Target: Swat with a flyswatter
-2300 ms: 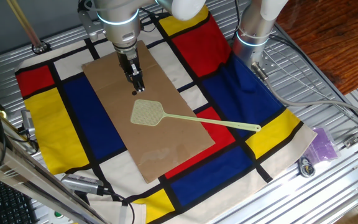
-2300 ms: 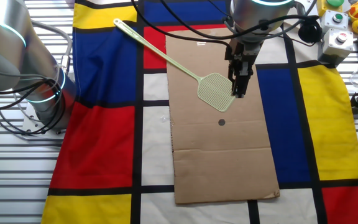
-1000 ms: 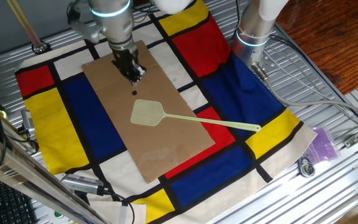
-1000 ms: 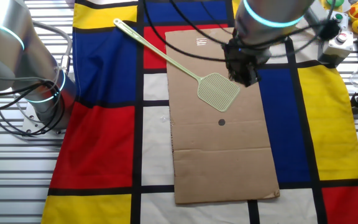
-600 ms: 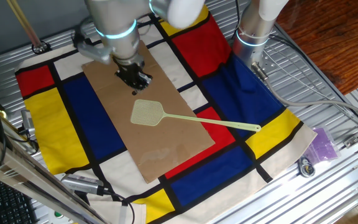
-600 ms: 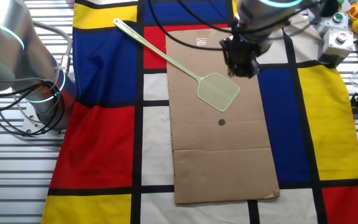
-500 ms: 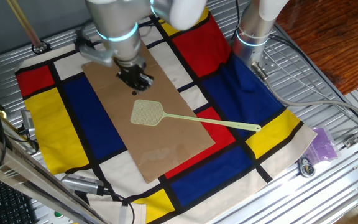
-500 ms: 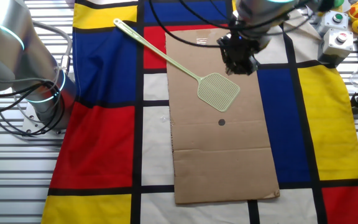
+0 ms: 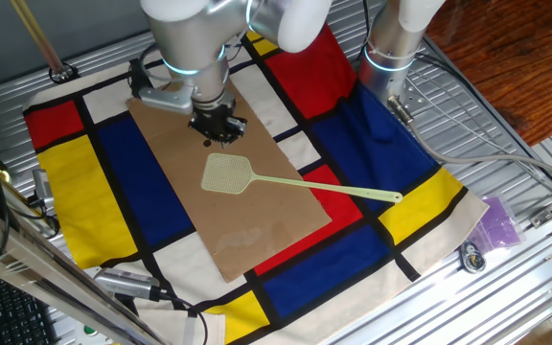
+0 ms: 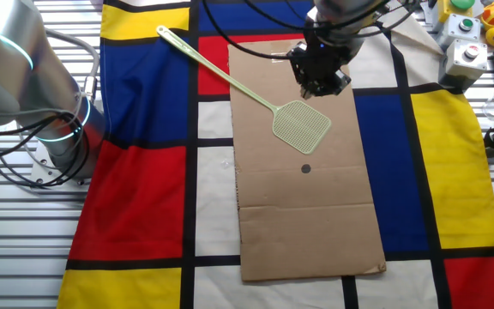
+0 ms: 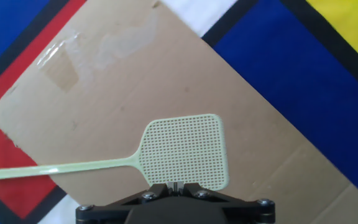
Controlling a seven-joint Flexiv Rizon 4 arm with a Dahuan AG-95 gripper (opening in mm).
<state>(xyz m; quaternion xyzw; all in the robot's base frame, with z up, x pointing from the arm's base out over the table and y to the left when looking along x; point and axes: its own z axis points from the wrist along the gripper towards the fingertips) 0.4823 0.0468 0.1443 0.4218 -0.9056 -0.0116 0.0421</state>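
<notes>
The flyswatter [image 9: 228, 174] lies flat on the brown sheet [image 9: 266, 235], pale yellow-green, its squarish mesh head [image 11: 185, 151] intact and its thin handle [image 10: 217, 67] running out over the checked cloth [image 10: 144, 197]. The gripper [image 9: 218, 127] hangs just beside the head, holding nothing; its jaws are shut.

flyswatter [image 9: 228, 174] lies flat on cardboard [image 9: 257, 240]; bare sheet surrounds its head
</notes>
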